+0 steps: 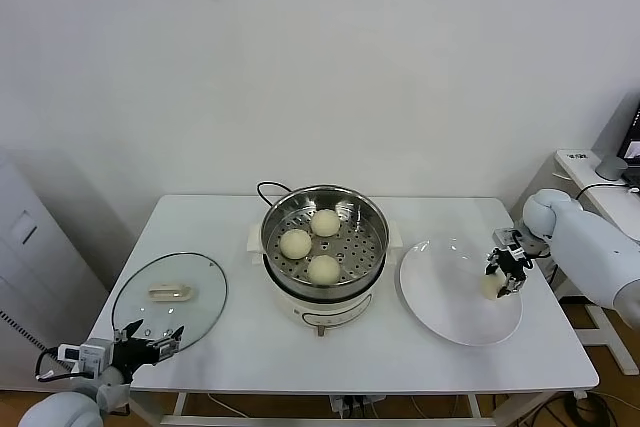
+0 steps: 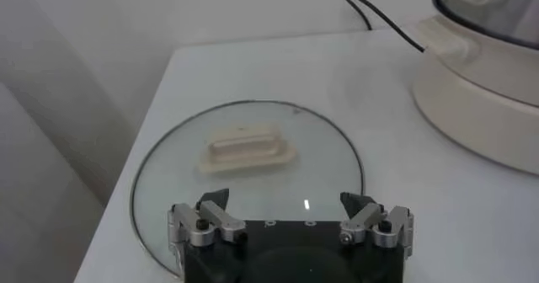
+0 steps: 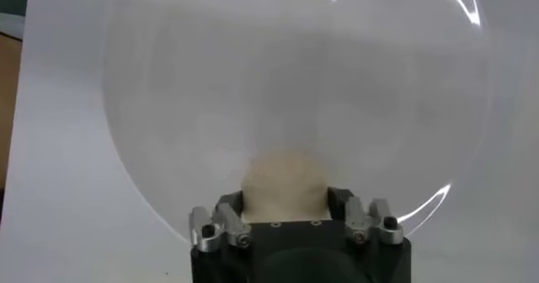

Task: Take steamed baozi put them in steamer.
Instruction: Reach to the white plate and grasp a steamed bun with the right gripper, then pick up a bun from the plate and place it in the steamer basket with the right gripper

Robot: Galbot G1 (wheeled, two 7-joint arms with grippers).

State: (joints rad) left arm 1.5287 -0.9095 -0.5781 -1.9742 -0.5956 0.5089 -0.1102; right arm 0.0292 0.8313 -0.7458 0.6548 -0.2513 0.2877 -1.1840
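One baozi (image 3: 285,181) sits clamped in the right gripper (image 3: 286,205) over the plate (image 3: 168,99); left gripper (image 2: 291,213) spread wide.

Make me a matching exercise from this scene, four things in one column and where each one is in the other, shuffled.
1. Round glass lid with white handle
2. Three cream-white round buns
3. Fourth cream-white bun
4. Left gripper

a. Between the right gripper's fingers, over the flat white plate
b. Open, at the table's near left edge
c. Inside the shiny steel steamer basket
d. Flat on the table, left of the cooker

Pairs: 1-d, 2-c, 3-a, 4-b
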